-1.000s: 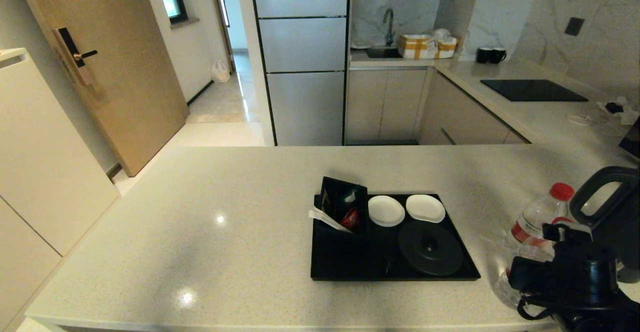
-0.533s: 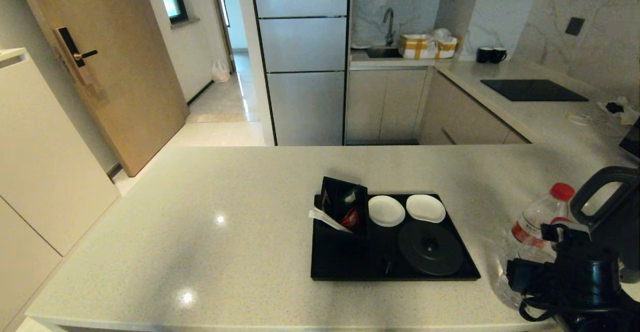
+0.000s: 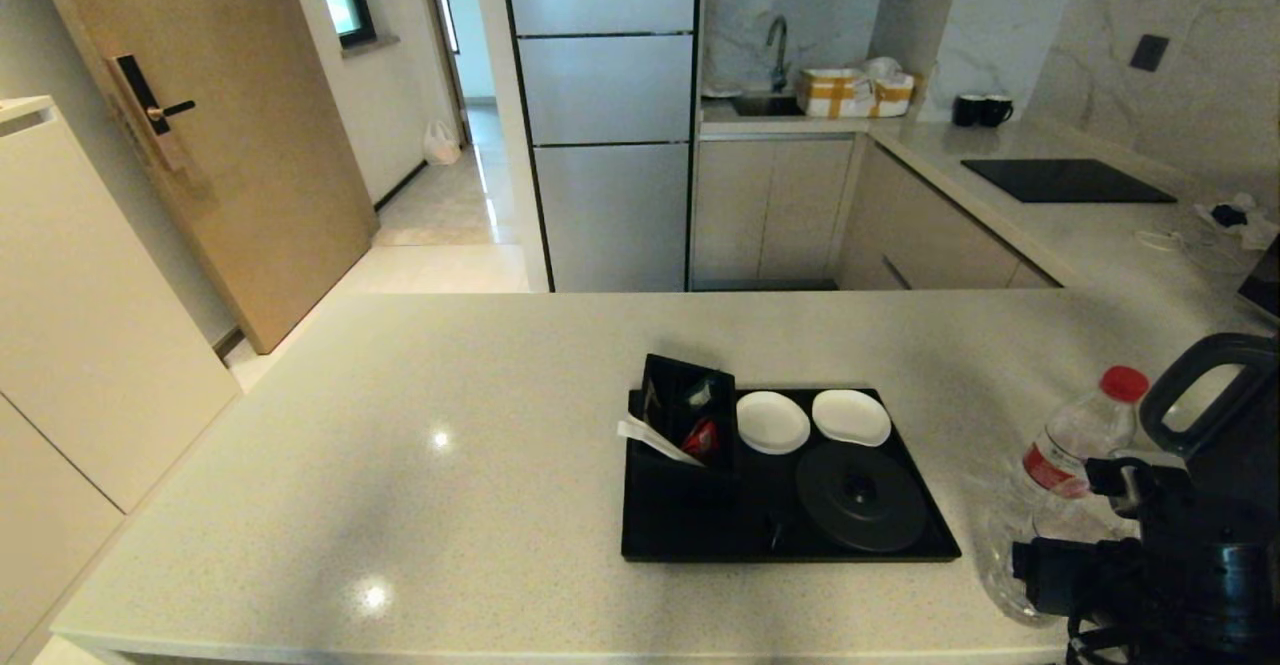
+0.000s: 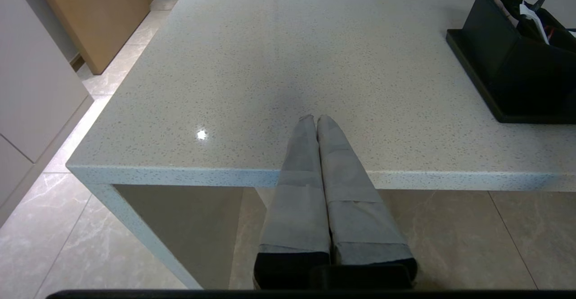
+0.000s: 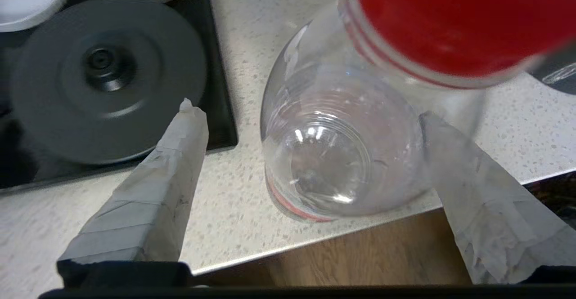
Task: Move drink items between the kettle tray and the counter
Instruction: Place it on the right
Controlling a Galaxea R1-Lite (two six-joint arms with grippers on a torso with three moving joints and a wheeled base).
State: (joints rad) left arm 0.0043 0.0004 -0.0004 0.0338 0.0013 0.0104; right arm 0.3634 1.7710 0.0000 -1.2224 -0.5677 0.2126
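Right gripper (image 5: 310, 150) wide open above a clear red-capped bottle (image 5: 333, 155), fingers either side, not gripping; bottle upright on table (image 3: 450, 385) near its front edge, right of kettle tray (image 3: 700, 530). Kettle (image 3: 1225, 415) behind it. Left gripper (image 4: 315, 121) closed, parked at table edge.

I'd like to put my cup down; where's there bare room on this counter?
The counter is bare left of the tray, and behind it. It is crowded at the right edge: two bottles, the kettle and the right tool, standing open.
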